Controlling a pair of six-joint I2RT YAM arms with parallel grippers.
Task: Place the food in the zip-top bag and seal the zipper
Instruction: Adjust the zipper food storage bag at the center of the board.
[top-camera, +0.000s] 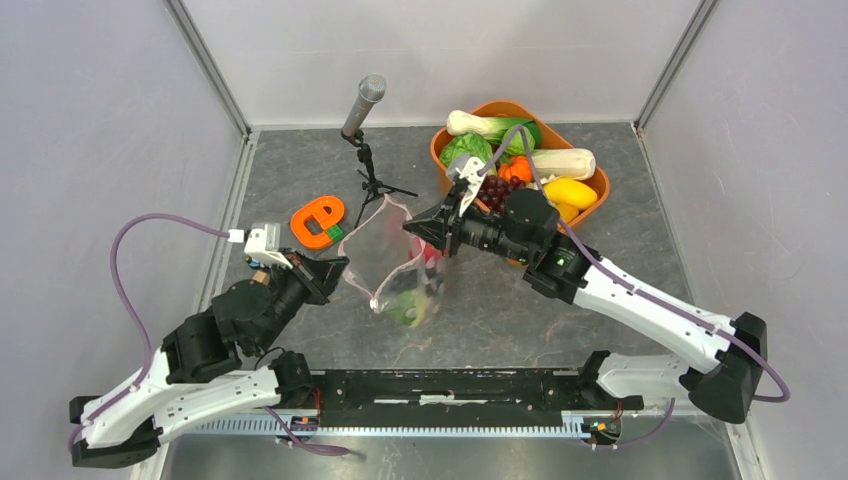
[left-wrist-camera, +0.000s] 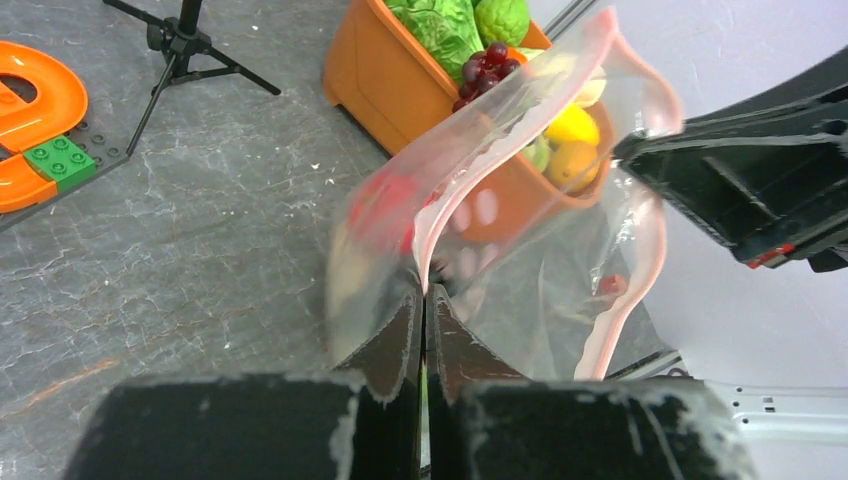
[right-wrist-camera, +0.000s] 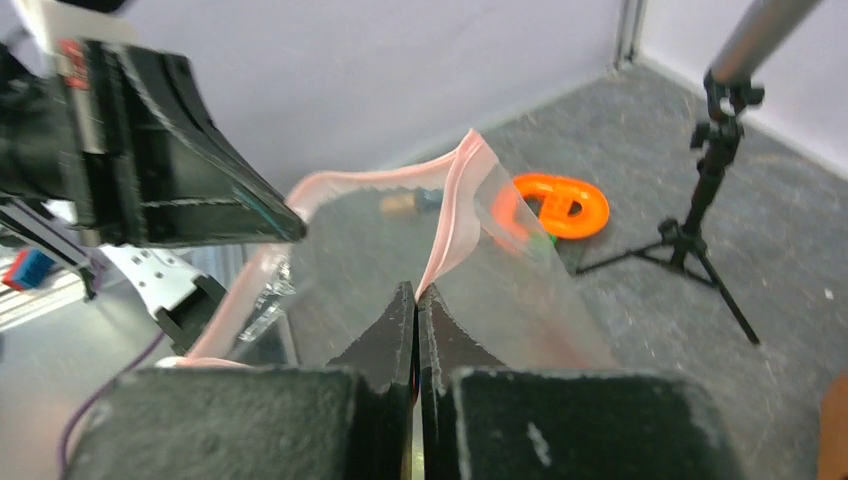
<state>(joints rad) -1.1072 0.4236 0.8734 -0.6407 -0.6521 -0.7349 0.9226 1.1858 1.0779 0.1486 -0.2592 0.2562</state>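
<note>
While left hand (left-wrist-camera: 423, 290) and right hand (right-wrist-camera: 416, 292) pinch one zip-top bag (top-camera: 385, 250) at zipper (right-wrist-camera: 455, 200) | inside: food pieces (top-camera: 405, 307) (red and green among them)

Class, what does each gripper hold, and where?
The left gripper and right gripper each pinch the zip-top bag by its pink zipper rim, on opposite sides.

Left wrist: red piece (left-wrist-camera: 385, 205) inside bag (left-wrist-camera: 540, 290) is a blur, can't ID it. Tub (left-wrist-camera: 380, 90) is cropped at 12 o'clock. Top view: grapes (top-camera: 493, 190) half hidden by right arm (top-camera: 525, 225). Right wrist: mic (right-wrist-camera: 765, 30) head cropped at 1 o'clock.
</note>
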